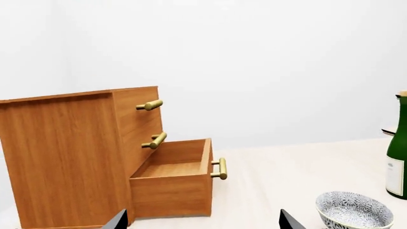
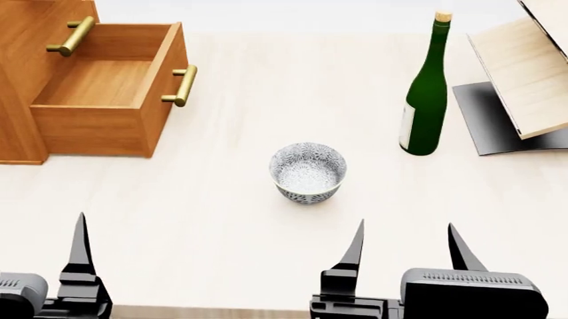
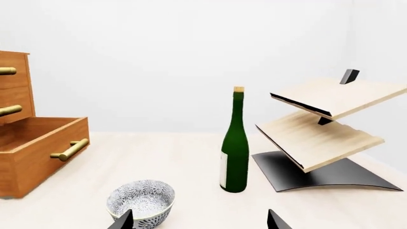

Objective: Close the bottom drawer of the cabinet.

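Note:
The orange-brown wood cabinet [image 2: 22, 73] stands at the table's far left. Its bottom drawer [image 2: 106, 93] is pulled wide open and empty, with a brass bar handle [image 2: 183, 85] on its front. The drawer [image 1: 175, 181] and cabinet [image 1: 64, 157] also show in the left wrist view, and the drawer [image 3: 38, 152] in the right wrist view. My left gripper [image 1: 202, 222] is open and empty, near the table's front edge, well short of the drawer. My right gripper [image 2: 404, 249] is open and empty at the front right, also in the right wrist view [image 3: 198, 222].
A patterned bowl [image 2: 307, 172] sits mid-table between the grippers and the drawer. A green wine bottle [image 2: 426, 100] stands at the back right. A pale plywood rack on a black base [image 2: 523, 73] is at the far right.

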Robot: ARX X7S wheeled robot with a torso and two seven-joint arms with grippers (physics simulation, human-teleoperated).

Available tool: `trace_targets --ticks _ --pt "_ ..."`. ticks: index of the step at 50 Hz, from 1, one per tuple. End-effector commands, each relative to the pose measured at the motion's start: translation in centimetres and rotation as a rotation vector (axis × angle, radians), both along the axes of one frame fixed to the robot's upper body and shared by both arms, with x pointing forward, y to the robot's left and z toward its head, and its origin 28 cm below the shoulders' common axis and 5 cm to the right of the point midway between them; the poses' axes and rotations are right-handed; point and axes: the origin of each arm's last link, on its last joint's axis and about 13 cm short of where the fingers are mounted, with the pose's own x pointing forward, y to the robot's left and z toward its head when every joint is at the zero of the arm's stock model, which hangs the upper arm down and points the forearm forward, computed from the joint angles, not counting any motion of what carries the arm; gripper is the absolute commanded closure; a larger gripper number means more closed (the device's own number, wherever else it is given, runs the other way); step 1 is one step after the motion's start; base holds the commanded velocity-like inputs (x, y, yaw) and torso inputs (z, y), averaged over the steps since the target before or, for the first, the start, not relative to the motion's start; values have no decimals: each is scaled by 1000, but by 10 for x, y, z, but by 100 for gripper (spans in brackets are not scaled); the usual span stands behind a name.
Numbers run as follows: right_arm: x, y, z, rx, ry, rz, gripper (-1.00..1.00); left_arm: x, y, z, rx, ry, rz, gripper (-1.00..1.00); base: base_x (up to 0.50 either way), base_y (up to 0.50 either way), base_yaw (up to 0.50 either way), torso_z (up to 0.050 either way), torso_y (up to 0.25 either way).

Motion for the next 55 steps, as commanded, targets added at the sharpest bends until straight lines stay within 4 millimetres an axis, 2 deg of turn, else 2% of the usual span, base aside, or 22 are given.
trace_targets --ticks 1,55 --pt "0 1 4 -2 2 9 -100 -3 3 7 1 -18 16 -100 0 500 0 0 0" --pt "0 0 -1 13 19 11 -100 -3 2 5 4 -7 17 -100 0 500 0 0 0"
